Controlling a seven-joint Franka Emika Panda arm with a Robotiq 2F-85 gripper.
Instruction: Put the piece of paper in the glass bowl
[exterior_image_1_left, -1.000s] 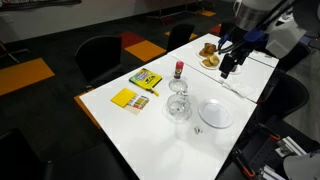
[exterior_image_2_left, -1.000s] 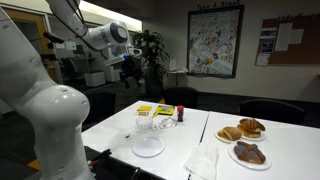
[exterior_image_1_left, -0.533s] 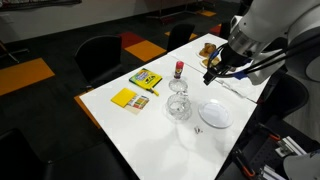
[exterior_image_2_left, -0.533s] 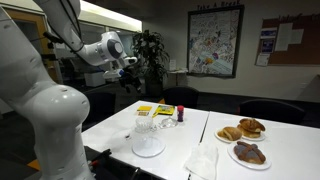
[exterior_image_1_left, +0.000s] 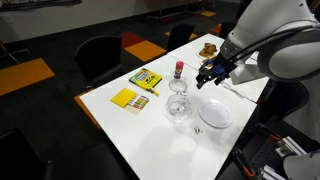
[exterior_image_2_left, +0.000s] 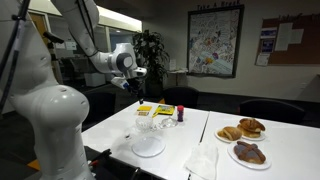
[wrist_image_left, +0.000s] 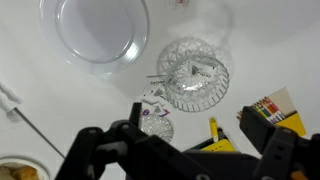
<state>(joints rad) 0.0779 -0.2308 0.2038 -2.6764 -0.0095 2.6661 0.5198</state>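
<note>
The gripper (exterior_image_1_left: 210, 74) hangs high over the desk (exterior_image_1_left: 150, 135), its jaws spread wide with nothing between them. What I take for the piece of paper (wrist_image_left: 153, 95) lies on the desk just beside the glass bowl (wrist_image_left: 195, 73), with a smaller glass piece (wrist_image_left: 155, 125) close on its other side. Coming down into that tight gap, the gripper could easily knock glass, or merely shove the flimsy scrap aside.
</note>
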